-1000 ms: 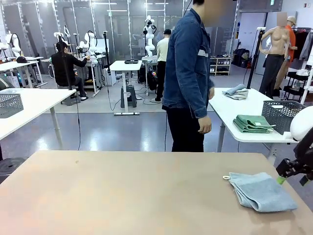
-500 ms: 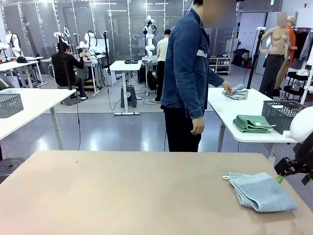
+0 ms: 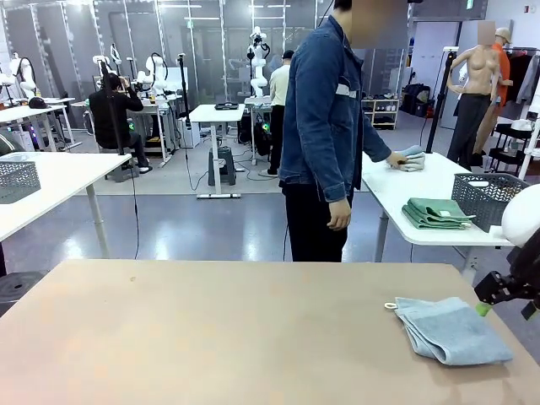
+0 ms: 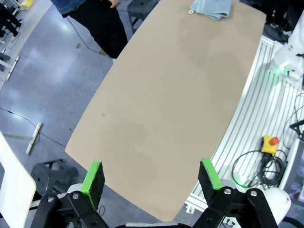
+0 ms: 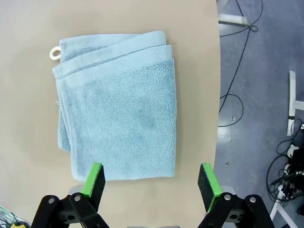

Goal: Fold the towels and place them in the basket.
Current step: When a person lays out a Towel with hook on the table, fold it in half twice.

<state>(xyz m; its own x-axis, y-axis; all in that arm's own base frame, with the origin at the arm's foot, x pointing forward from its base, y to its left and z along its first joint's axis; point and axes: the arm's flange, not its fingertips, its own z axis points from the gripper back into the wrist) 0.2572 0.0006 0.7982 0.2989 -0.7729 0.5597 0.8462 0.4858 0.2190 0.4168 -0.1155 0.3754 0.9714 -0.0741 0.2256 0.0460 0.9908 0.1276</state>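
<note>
A pale blue-grey towel (image 3: pixel 445 329) lies folded on the right end of the tan table (image 3: pixel 211 337), its small corner loop (image 5: pixel 55 53) toward the table's middle. My right gripper (image 3: pixel 494 297) hangs open just past the towel's right edge. In the right wrist view, the right gripper (image 5: pixel 151 183) has its green pads either side of the towel's (image 5: pixel 116 104) near edge, above it, holding nothing. My left gripper (image 4: pixel 152 178) is open high above the table's left end, with the towel (image 4: pixel 211 8) far off. A dark grey mesh basket (image 3: pixel 489 198) stands on a white table behind.
A person in a denim jacket (image 3: pixel 325 110) stands at the far side, one hand on a crumpled towel (image 3: pixel 411 158) on the white table (image 3: pixel 396 190) behind. Folded green towels (image 3: pixel 437 213) lie beside that basket. Another mesh basket (image 3: pixel 17 179) sits on a table at far left.
The person has turned and reached a hand onto the crumpled towel on the white table behind. My right gripper has barely shifted beside the blue-grey towel.
</note>
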